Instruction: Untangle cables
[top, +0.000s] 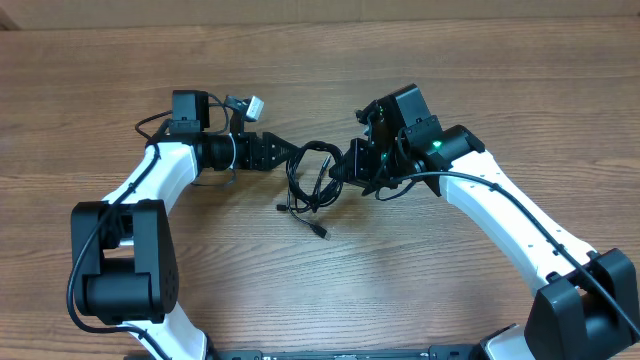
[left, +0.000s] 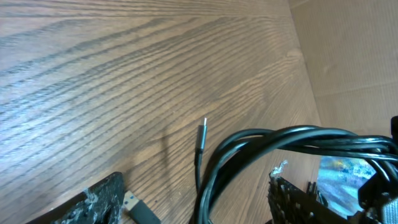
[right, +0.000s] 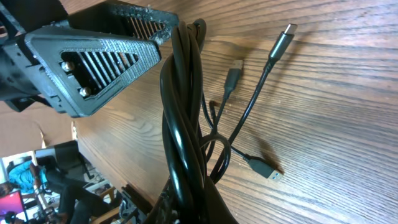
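Cables (top: 312, 178) sit as 1 twisted bundle at mid-table between the 2 arms, with loose plugs (top: 322, 232) hanging above the wood. The right gripper (top: 347, 166) is clamped on the bundle, while the left gripper (top: 293, 156) stands wide around it and holds nothing. I think a hard pull could tighten the crossings near the plugs. The table (top: 420, 290) has open room all around, and no edge is close.
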